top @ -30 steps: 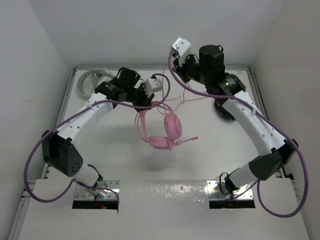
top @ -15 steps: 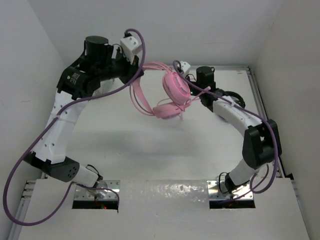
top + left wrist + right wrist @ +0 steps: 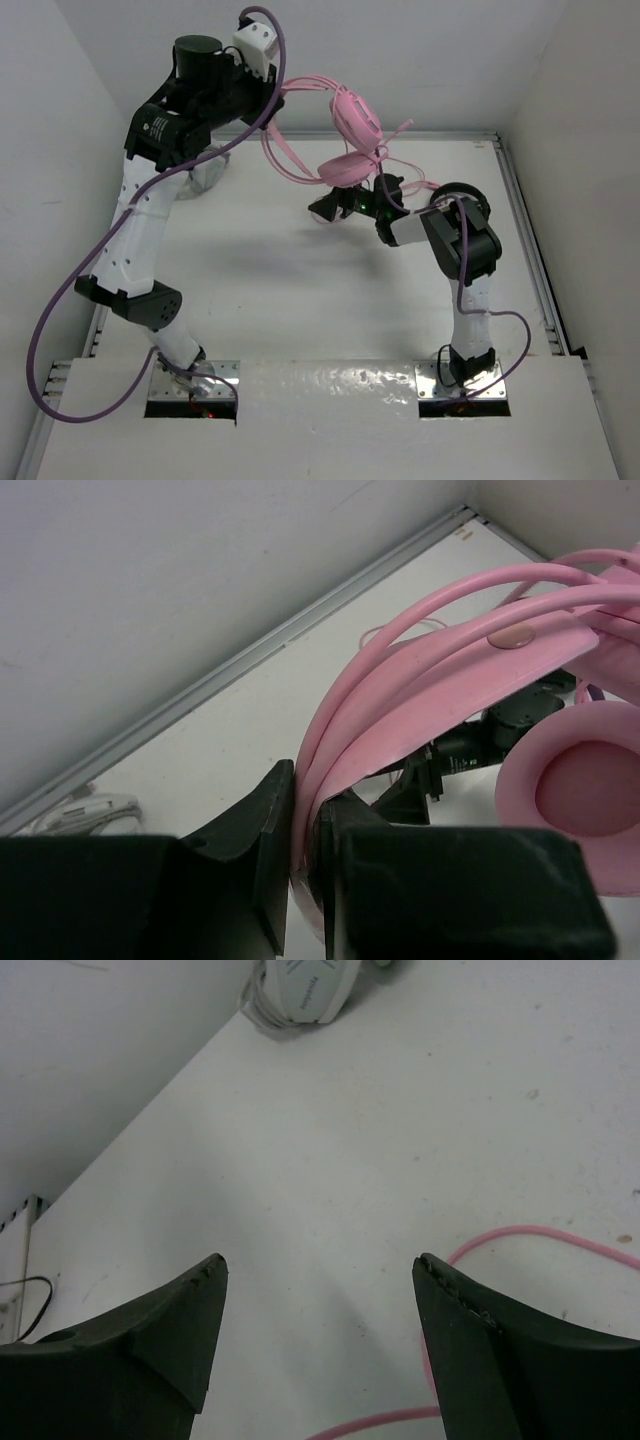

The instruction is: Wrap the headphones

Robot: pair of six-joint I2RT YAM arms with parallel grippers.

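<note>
Left claw (image 3: pixel 303 832) tight on headphones (image 3: pixel 450 680); right claw (image 3: pixel 320 1265) spread; cable (image 3: pixel 530 1228) beneath

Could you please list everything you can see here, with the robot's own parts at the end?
pink headphones: one, pink, held up in the air above the far side of the table, headband pinched in the left gripper
cable: one, thin, pink, lying looped on the table below the right gripper
grey-white headphones: one, grey-white, far left corner of the table
black headphones: one, black, far right of the table, partly hidden behind the right arm
table: one, white, walled on three sides
left gripper: one, black, raised high, shut on the pink headband
right gripper: one, black, low over the table, open, holding nothing
</note>
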